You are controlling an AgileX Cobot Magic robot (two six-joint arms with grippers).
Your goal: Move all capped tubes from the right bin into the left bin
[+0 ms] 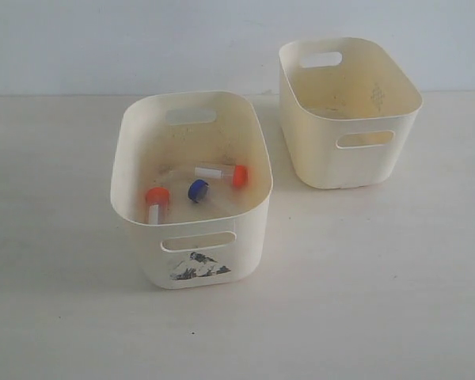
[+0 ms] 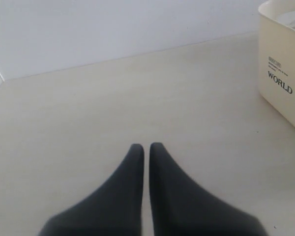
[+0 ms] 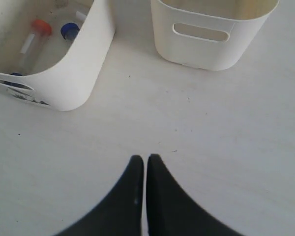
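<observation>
Nearest to us, each wrist view shows its own pincer. The left pincer [image 2: 146, 146] and the right pincer [image 3: 145, 157] are both clenched tip to tip with nothing between them, above the bare surface [image 1: 364, 309].

Next comes the left bin [image 1: 191, 273], the one with the black mountain picture — all four capped tubes we can see lie on its floor. An orange-capped tube [image 1: 155, 204] lies by the near wall, a blue-capped tube [image 1: 198, 190] just beside it, and a second orange-capped tube [image 1: 222, 172] on its side behind them; a second blue cap shows at the near wall's handle.

Farthest is the right bin [image 1: 356, 162]. We see no tube in it, though its near wall hides part of the floor.

We judge the tubes light, stiff and smooth — round enough to roll or slip, but not fragile. We would take hold across the clear body just below the cap, where the cap's shoulder would stop a slide.
</observation>
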